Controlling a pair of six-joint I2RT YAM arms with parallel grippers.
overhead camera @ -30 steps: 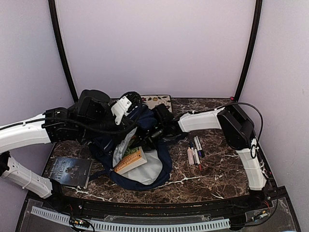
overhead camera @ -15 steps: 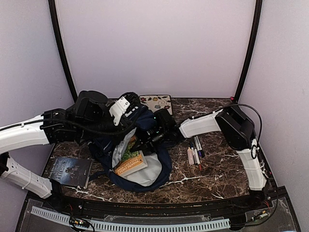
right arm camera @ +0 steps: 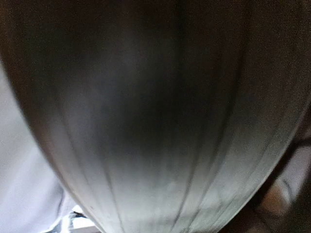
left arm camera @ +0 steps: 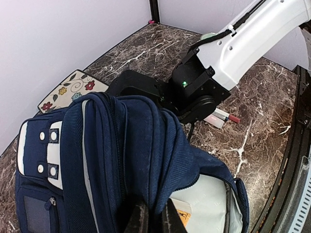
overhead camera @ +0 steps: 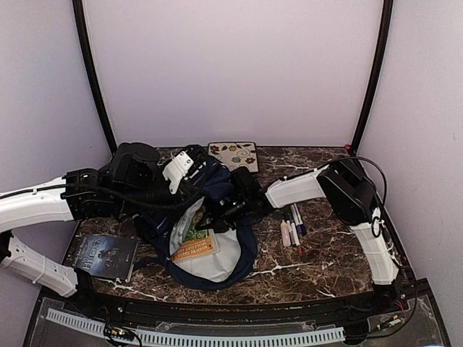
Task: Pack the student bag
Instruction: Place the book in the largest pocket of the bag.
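Observation:
The navy student bag [overhead camera: 217,181] lies open mid-table, its pale grey lining [overhead camera: 224,253] showing. My left gripper [overhead camera: 194,157] is shut on the bag's upper opening edge [left arm camera: 160,160] and holds it raised; its fingers [left arm camera: 142,219] pinch the navy fabric. An orange-and-green book [overhead camera: 192,244] lies inside the opening, and a corner of it shows in the left wrist view [left arm camera: 183,218]. My right gripper [overhead camera: 221,208] reaches into the bag's mouth above the book, fingertips hidden. The right wrist view shows mostly a dark, blurred surface close up.
A dark book [overhead camera: 101,254] lies at the front left. A floral pouch [overhead camera: 233,154] sits at the back by the wall, also in the left wrist view [left arm camera: 65,90]. Several pens and markers [overhead camera: 291,225] lie right of the bag.
The orange-and-green book has shifted only slightly in the bag's opening. My right gripper has pushed further down into the opening. The left gripper has kept hold of the bag's edge.

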